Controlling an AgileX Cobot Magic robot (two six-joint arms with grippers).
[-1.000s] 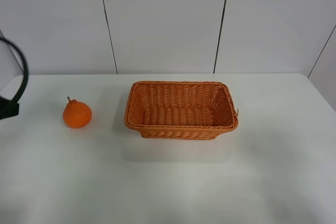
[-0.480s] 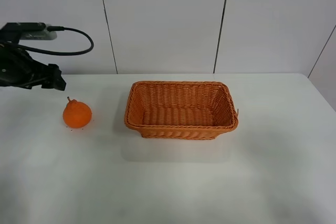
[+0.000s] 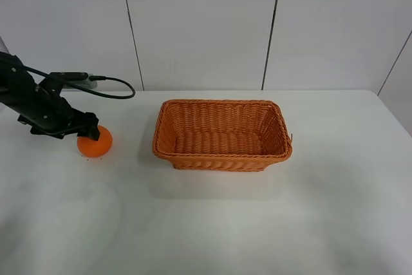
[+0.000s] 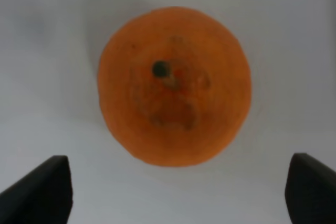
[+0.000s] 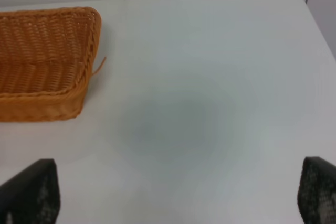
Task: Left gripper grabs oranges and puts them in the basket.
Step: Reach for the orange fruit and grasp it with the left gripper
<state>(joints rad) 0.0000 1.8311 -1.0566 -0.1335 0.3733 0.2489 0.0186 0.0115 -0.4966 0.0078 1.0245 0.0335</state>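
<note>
orange-brown wicker, that's the basket (image 3: 222, 156), sitting mid-table on the white table (image 3: 257, 223) with its long side facing us. the oranges (image 3: 98, 145) is really one round fruit, resting on the table left of the basket, near it but clearly apart. the left gripper (image 3: 89, 132) sits right at the fruit's upper left side in the high view and covers its top; from there we cannot tell if it touches. a black cable (image 3: 119, 88) loops off that arm toward the wall (image 3: 199, 24). in the left wrist view we look straight down on the fruit (image 4: 174, 86), dark stem (image 4: 160, 68) near its middle, and the two black fingertips (image 4: 39, 190) stand spread wide at the frame's corners, the fruit lying ahead of them, not pinched. the right gripper (image 5: 173, 195) shows two dark fingertips in its own wrist view, also spread wide, over the table, with one end of the basket (image 5: 52, 56) off to the side.
</note>
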